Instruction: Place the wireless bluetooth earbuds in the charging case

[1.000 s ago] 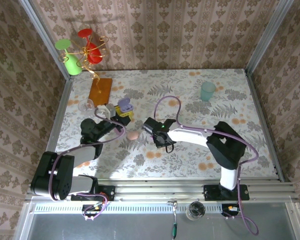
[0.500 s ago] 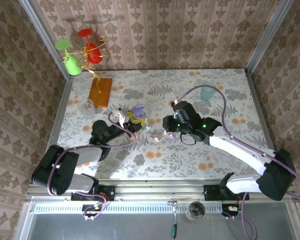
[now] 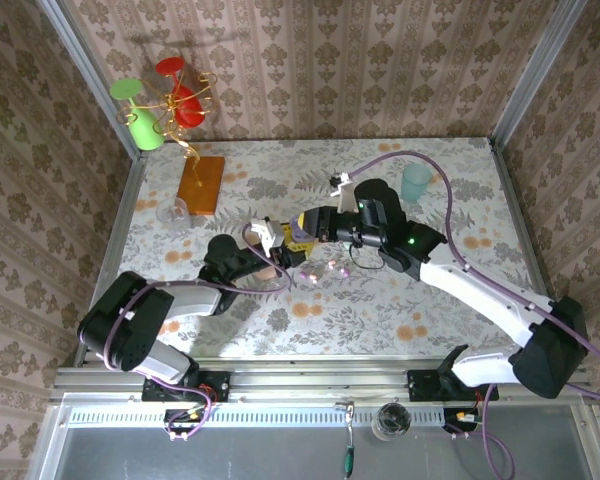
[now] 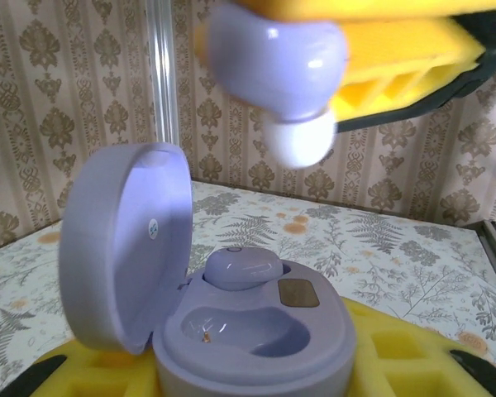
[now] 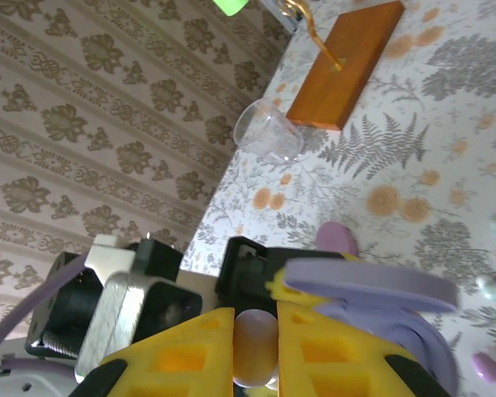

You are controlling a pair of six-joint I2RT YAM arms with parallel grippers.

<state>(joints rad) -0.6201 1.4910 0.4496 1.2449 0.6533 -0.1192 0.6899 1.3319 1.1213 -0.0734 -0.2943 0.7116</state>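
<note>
Lilac charging case (image 4: 250,347), lilac earbud (image 4: 273,59) with white tip, floral-patterned table (image 3: 380,310).

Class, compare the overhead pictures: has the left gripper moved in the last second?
Yes. The left gripper, holding the lilac charging case, has shifted right, farther from the wooden block.

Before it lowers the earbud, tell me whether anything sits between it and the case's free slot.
Nothing visible does. The earbud hangs above the open case, lid tipped back left, free slot bare beside a seated bud.
</note>
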